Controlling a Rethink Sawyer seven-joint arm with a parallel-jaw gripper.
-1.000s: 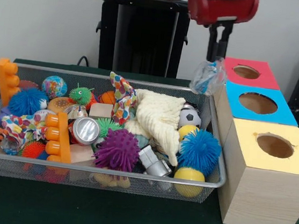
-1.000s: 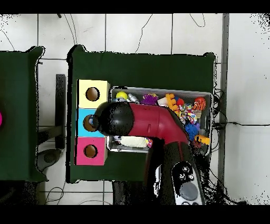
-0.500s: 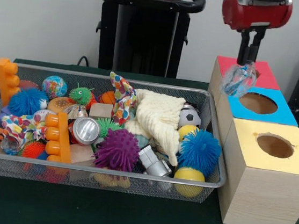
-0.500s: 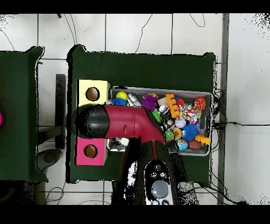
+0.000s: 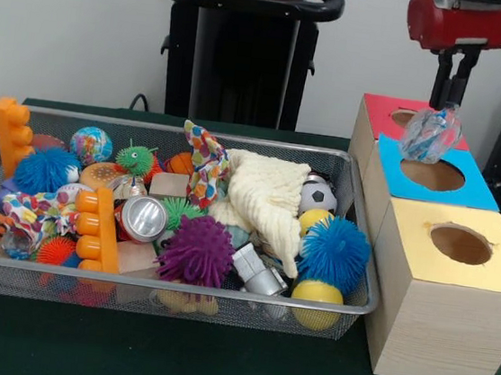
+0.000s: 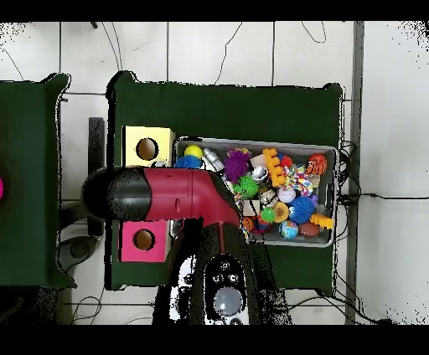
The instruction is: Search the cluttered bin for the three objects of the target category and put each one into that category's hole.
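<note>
Above boxes, claw (image 5: 446,108) carried wrapper (image 5: 429,134) away from bin

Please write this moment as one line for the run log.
phase: carry | gripper: shut on crumpled plastic bag | position: above red box and blue box | released: no

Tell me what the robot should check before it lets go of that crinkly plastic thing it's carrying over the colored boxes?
1. Grip on the plastic wrapper: ok, it hangs from the gripper.
2. Wrapper clear of the wire bin: ok, it is off to the side, above the boxes.
3. Wrapper centred over one hole: cannot tell; it hangs between the red box's hole and the blue box's hole.
4. Holes unblocked: ok, blue, red and yellow hole all look open.
5. Which hole suits the wrapper: cannot tell from the pictures.
</note>
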